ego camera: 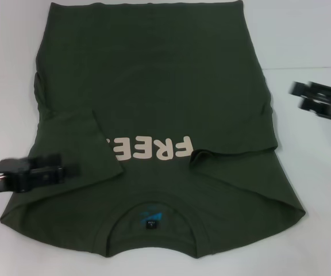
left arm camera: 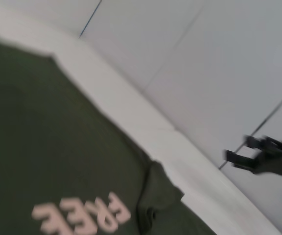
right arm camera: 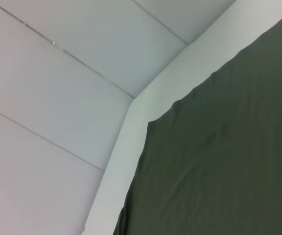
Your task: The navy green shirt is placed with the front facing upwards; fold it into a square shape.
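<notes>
The navy green shirt (ego camera: 154, 86) lies face up on the white table (ego camera: 320, 190), its collar and blue neck label (ego camera: 152, 218) nearest me. Both sides are folded in over the chest and partly cover the cream "FREE" lettering (ego camera: 151, 148). My left gripper (ego camera: 68, 171) hovers over the shirt's near left part, by the folded-in left sleeve (ego camera: 91, 144). My right gripper (ego camera: 299, 96) is open and empty, off the shirt over bare table to the right. The left wrist view shows the shirt (left arm camera: 58, 147), the lettering (left arm camera: 82, 215) and the right gripper (left arm camera: 236, 152) farther off. The right wrist view shows the shirt, the white table and the tiles beyond.
White table surface surrounds the shirt on the left, right and near sides. The table's far edge (left arm camera: 131, 112) and a grey tiled floor (right arm camera: 58, 98) beyond it show in the wrist views. The shirt's hem reaches the far edge of the head view.
</notes>
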Robot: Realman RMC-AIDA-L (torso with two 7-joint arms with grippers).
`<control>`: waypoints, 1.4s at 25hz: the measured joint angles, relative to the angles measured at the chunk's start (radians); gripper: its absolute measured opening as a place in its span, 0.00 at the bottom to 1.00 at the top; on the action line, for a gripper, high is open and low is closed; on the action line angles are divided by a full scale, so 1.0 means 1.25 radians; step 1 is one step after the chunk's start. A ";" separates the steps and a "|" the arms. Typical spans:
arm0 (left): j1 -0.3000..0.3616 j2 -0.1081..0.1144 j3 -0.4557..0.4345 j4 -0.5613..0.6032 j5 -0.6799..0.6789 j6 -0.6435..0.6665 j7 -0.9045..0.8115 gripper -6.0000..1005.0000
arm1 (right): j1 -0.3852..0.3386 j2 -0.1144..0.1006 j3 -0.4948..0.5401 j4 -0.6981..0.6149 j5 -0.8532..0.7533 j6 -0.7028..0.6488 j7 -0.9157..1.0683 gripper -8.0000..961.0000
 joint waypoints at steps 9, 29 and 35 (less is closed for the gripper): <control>-0.044 0.077 -0.139 0.047 0.285 0.011 -0.417 0.94 | -0.122 -0.043 0.009 -0.002 -0.011 -0.131 -0.052 0.80; -0.073 0.083 -0.108 -0.042 0.393 -0.135 -0.520 0.94 | -0.113 -0.022 0.005 0.000 -0.109 -0.155 -0.100 0.79; -0.081 0.086 -0.104 -0.060 0.422 -0.152 -0.528 0.94 | -0.107 -0.021 0.005 0.005 -0.109 -0.155 -0.106 0.79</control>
